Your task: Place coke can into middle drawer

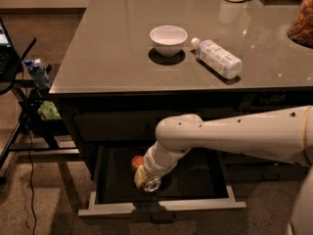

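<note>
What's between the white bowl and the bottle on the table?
Just bare tabletop, in the camera view. The gripper is down in the middle drawer by the coke can.
</note>
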You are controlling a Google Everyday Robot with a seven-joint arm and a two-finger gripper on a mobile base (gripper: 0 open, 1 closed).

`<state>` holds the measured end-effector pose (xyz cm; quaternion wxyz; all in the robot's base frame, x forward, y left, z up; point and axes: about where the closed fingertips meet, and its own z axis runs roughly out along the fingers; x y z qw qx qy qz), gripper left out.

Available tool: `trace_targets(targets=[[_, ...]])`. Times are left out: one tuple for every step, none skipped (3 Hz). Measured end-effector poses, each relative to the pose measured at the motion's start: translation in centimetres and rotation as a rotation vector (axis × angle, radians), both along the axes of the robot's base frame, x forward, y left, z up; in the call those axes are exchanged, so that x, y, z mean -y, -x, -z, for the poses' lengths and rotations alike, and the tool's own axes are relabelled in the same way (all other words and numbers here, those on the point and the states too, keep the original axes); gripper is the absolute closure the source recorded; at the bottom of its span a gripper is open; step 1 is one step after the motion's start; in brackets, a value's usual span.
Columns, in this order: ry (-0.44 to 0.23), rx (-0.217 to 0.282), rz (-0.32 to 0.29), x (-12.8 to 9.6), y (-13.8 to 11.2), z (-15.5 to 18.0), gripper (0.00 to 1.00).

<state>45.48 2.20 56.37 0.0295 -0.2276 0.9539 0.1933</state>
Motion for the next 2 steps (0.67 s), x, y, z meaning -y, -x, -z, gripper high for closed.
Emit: trace_targets(targets=[[0.000,0.002,0.030,-0.1,-0.7,2.7,1.00],[0.026,0.004,0.084,0.1,-1.5,5.4,1.00]])
